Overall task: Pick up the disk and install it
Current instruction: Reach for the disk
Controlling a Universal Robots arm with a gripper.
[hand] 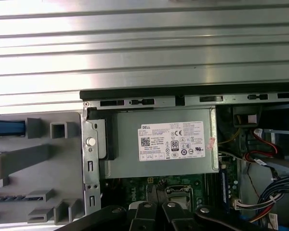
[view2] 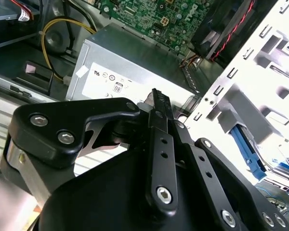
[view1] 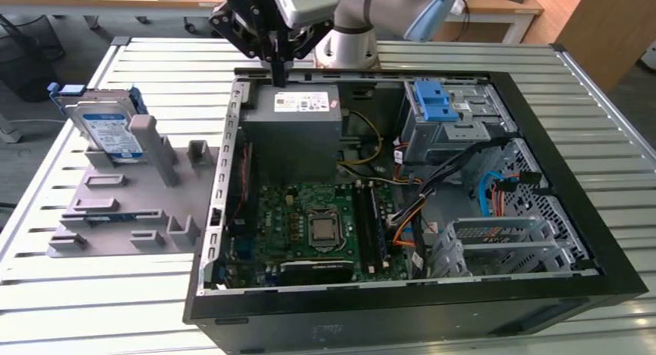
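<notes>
A slatted metal table (view1: 574, 101) carries everything, with wooden desks behind it at the far side. From my seat I see the gripper (view1: 276, 74) hanging at the far edge of the open computer case (view1: 410, 316), its fingers pressed together and holding nothing. Both wrist views bear this out, with the tips meeting in one narrow line (view2: 156, 96) (hand: 156, 209). Right under it sits the grey power supply (view1: 297, 128) with its white sticker, which is not what I want. The disk (view1: 107, 128) stands on edge in the far slot of a grey holder (view1: 134, 201), outside the case on the exterior view's left and well apart from the gripper. So I judge the pick-up has not begun and this is only the approach. Reaching the disk calls for travel toward the exterior view's left, clear of the case wall, and for fingers spread wide enough to take its thin body from above. Inside the case, toward the exterior view's right, the drive cage (view1: 462, 121) with its blue latch (view1: 435, 101) looks like the likely home. Loose cables (view1: 492, 186) hang just near of it, and the circuit board (view1: 307, 224) lies on the floor. Either could snag a careless move.
</notes>
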